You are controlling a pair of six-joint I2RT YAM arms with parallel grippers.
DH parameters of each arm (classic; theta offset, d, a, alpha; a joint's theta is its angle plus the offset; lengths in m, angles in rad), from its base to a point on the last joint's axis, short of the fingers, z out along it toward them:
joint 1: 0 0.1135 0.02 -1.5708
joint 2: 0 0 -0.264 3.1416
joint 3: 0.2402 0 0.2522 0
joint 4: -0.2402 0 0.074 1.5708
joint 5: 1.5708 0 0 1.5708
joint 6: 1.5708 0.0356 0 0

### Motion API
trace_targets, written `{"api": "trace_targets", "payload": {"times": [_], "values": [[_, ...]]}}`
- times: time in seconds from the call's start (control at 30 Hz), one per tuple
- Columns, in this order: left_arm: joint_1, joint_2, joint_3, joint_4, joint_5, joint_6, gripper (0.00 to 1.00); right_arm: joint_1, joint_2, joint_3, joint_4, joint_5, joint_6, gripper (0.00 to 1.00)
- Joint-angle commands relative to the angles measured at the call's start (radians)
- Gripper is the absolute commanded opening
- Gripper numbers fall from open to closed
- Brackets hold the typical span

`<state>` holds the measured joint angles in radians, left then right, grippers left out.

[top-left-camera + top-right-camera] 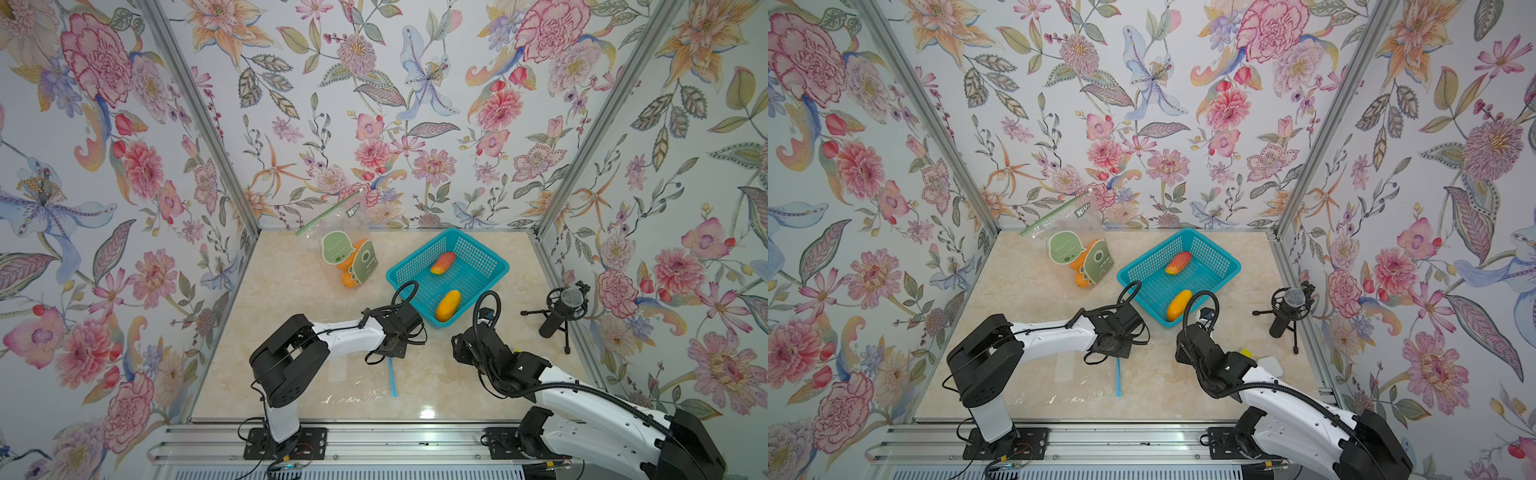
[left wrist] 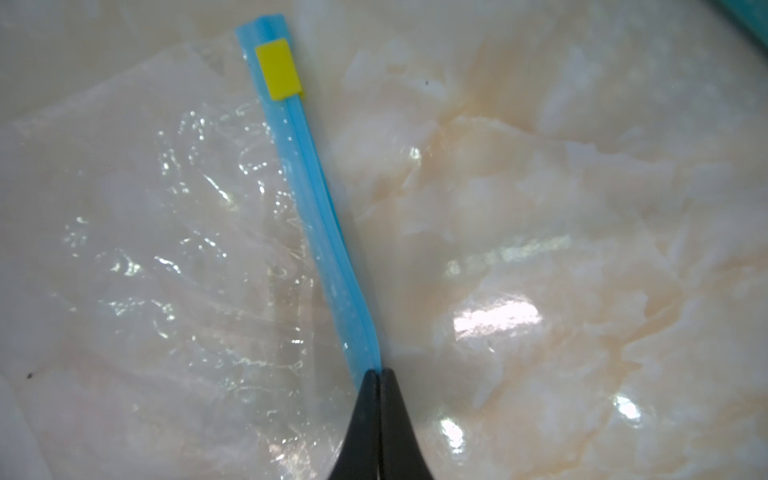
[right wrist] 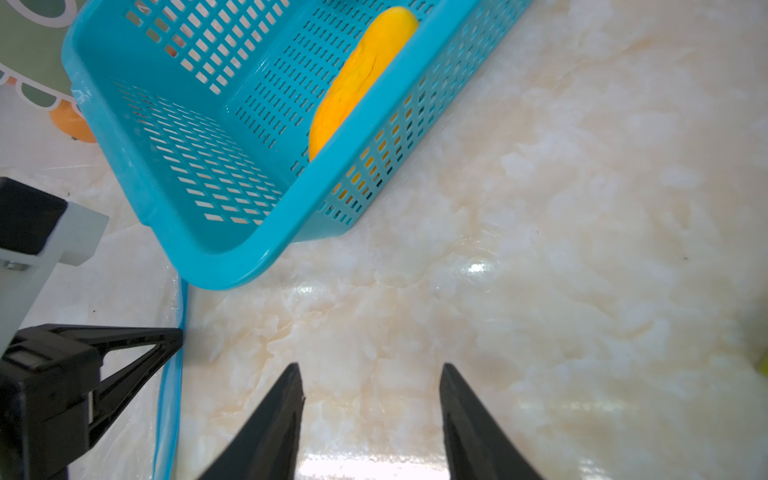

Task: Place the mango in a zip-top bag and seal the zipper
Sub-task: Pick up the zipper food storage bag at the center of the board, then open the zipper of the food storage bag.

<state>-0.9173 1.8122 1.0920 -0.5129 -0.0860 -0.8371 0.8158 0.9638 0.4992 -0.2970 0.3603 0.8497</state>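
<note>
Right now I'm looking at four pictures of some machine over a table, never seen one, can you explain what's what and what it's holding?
These are two robot arms, each ending in a two-finger gripper. Two pictures look down on the whole table; the two close-ups come from a camera on each wrist. On the table sit a blue basket holding a yellow mango and a reddish mango, a printed bag of orange fruit, a microphone, and a flat clear zip-top bag. The left gripper is pinched shut on that bag's blue zipper strip. The right gripper is open and empty, near the basket.
</note>
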Motion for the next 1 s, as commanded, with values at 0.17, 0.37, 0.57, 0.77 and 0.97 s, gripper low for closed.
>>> {"api": "trace_targets", "payload": {"times": [0.17,0.37,0.57,0.77,0.97], "values": [[0.01,-0.092,-0.02,0.01,-0.023,-0.002,0.0,0.016,0.058,0.067,0.002,-0.02,-0.049,0.54],[0.072,-0.315,-0.111,0.184,0.046,0.012,0.0,0.022,0.085,0.019,0.26,-0.242,-0.027,0.57],[0.116,-0.447,-0.138,0.252,0.078,0.043,0.0,0.011,0.173,0.031,0.471,-0.378,0.033,0.64],[0.128,-0.467,-0.139,0.258,0.067,0.052,0.0,0.041,0.284,0.171,0.475,-0.393,-0.013,0.69],[0.153,-0.485,-0.167,0.307,0.073,0.042,0.0,0.065,0.306,0.231,0.427,-0.349,-0.041,0.7]]}}
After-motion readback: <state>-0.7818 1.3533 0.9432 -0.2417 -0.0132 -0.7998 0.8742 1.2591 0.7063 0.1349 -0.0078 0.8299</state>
